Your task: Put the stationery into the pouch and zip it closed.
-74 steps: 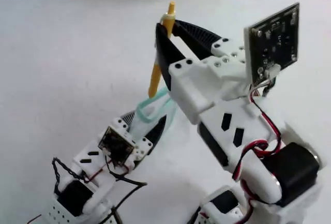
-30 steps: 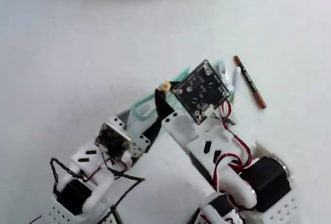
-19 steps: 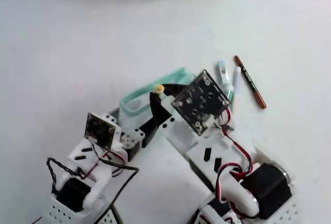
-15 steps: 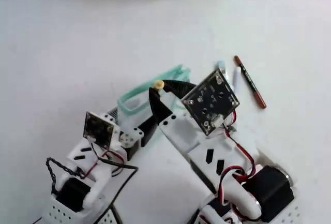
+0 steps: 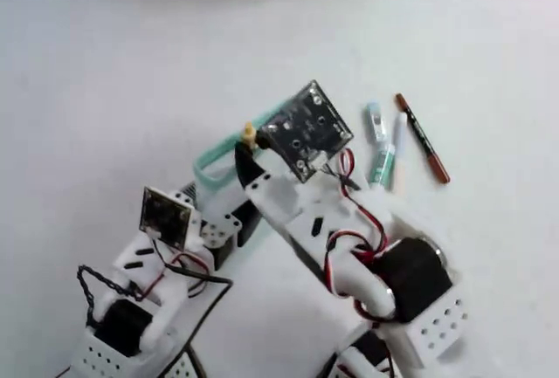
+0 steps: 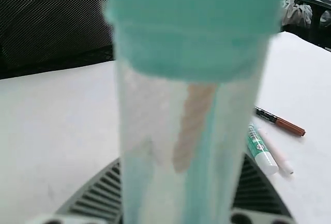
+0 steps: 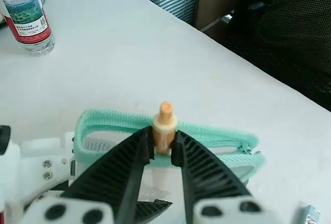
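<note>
Near left, the left gripper is clamping the translucent pouch with its teal-rimmed mouth facing up. Just beyond, the right gripper is pinching a yellow pen upright, its lower end inside the pouch. Farther right, a white-capped teal tube and a brown pen are lying on the white table.

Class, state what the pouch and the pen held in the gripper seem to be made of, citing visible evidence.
The pouch is probably soft fabric: matte teal trim with a woven zip edge, and a see-through wall, mesh or film, with a pale shape showing through it. The pen is likely plastic: smooth, orange-yellow, with a paler moulded collar.
</note>
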Robot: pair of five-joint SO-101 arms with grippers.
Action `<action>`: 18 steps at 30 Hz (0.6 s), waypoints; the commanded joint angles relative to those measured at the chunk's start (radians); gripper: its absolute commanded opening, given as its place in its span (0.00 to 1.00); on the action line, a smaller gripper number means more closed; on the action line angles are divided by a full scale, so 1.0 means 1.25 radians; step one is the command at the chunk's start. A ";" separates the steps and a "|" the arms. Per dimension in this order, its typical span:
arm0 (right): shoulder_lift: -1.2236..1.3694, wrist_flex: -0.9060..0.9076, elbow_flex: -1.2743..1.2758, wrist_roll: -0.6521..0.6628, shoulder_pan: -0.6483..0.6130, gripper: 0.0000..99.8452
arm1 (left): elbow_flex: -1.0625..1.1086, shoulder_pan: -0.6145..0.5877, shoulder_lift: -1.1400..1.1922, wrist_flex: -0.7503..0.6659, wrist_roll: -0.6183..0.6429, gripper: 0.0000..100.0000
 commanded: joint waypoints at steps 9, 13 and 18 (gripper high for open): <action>0.007 0.001 -0.034 -0.010 0.019 0.28 | -0.006 -0.006 0.001 -0.012 0.009 0.22; -0.066 0.002 -0.059 -0.009 0.105 0.28 | -0.006 -0.006 0.001 -0.012 0.009 0.22; -0.139 -0.002 0.050 -0.001 0.334 0.28 | -0.001 -0.012 0.001 -0.012 0.007 0.22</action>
